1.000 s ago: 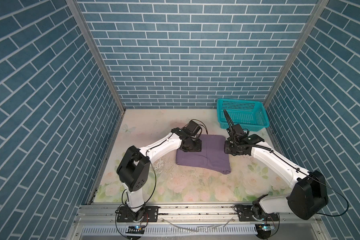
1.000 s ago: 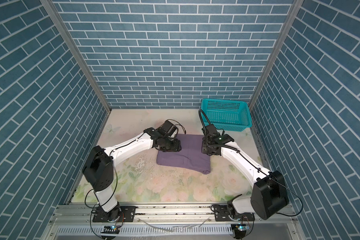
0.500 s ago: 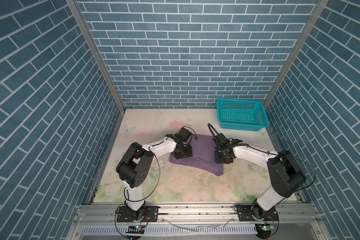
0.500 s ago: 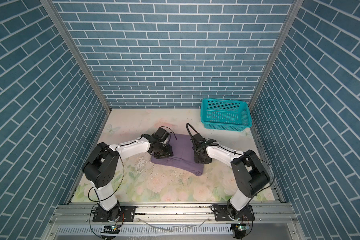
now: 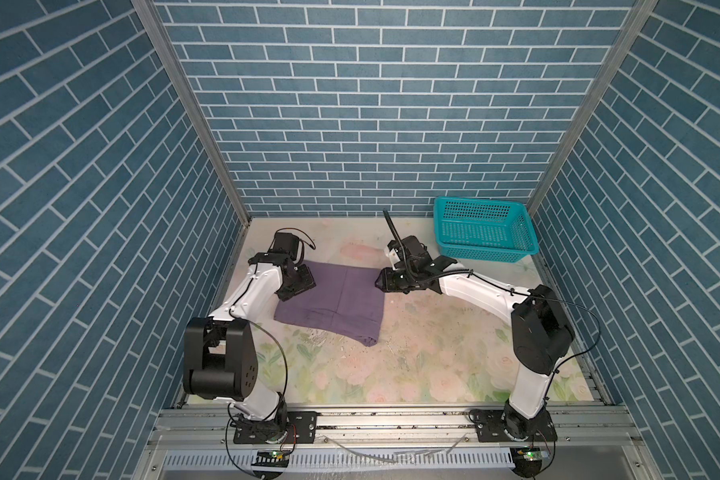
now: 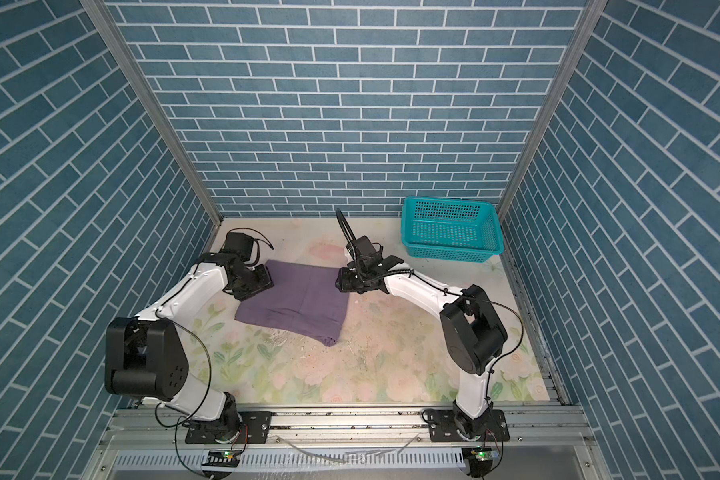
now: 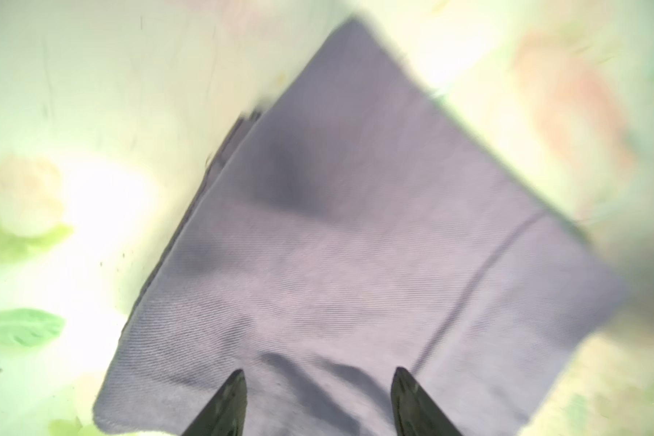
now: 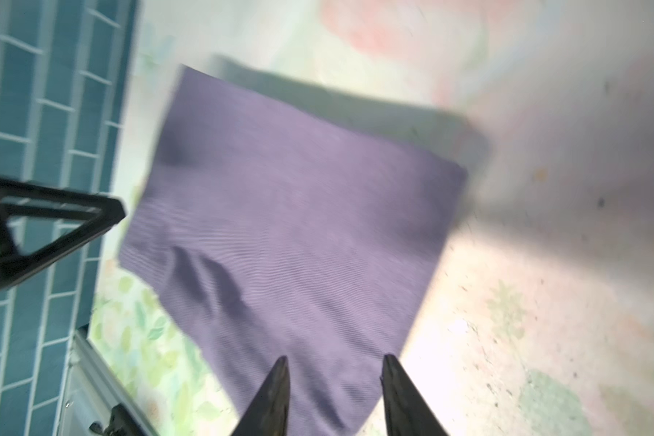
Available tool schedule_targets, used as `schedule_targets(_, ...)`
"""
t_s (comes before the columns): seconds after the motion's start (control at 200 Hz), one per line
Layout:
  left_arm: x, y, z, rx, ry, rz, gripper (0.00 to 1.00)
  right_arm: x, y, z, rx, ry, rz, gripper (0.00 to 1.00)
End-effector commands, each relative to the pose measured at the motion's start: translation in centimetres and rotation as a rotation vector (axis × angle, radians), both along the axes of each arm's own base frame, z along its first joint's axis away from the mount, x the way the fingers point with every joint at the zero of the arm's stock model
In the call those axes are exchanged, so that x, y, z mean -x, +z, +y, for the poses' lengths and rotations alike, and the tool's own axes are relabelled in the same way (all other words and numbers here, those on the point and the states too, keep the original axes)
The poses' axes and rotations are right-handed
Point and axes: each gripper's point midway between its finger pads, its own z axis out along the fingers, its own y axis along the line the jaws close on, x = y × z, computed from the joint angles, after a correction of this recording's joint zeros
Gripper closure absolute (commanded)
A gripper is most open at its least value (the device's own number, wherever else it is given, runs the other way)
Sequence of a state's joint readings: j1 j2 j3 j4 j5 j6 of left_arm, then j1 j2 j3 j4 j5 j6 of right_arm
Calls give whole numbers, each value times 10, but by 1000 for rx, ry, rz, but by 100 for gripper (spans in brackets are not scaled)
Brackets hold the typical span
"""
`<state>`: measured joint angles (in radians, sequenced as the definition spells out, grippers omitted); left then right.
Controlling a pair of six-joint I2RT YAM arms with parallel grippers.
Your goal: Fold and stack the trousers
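The trousers [image 5: 332,303] [image 6: 296,305] are plain muted purple and lie folded into a flat, roughly square packet on the worktop [image 5: 425,357] [image 6: 391,357]. In both top views the packet sits left of the middle and toward the far wall. A straight seam line runs across the packet from its far edge to its near edge. At the near right corner a small tab of cloth pokes out past the edge.

The left gripper [image 5: 305,286] [image 6: 263,284] is over the far left corner of the packet. In the left wrist view its fingers [image 7: 232,400] stand apart with purple cloth [image 7: 355,245] showing between them, and a soft wrinkle runs between the tips. Nothing is pinched.

The right gripper [image 5: 379,285] [image 6: 339,286] is at the far right corner. In the right wrist view its fingers [image 8: 276,392] are also spread, their tips over the corner of the cloth [image 8: 299,226], with a crease nearby and no fabric clamped. That view is blurred, so I cannot tell whether the tips touch the cloth.

The worktop has a pale floral print of pink blooms and green leaves. A teal mesh basket [image 5: 483,249] [image 6: 449,243] stands in the far right corner, well apart from the trousers. Blue brick-pattern walls [image 5: 350,104] [image 6: 329,104] enclose three sides.
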<state>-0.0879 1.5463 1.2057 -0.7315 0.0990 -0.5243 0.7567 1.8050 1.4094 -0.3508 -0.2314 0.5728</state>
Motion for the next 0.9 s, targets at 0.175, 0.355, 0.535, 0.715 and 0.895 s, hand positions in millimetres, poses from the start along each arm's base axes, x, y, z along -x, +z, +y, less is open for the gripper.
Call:
schedule_targets(0.175,48,-16,-64,-23,-214,91,36,10,29,-64,86,-5,-118,58)
schedule_targets(0.355,80,-43,-114,-108,-380,167,33,11,16,-122,82,-103,-45,54)
schedule_targets(0.535,102,-82,-144,-88,-409,239,29,11,14,-151,91,-165,-8,50)
schedule_targets(0.715,93,-115,-138,-117,-384,268,29,10,15,-150,69,-164,1,49)
schedule_targets(0.895,65,-127,-108,-117,-320,294,34,9,15,-150,64,-174,14,50)
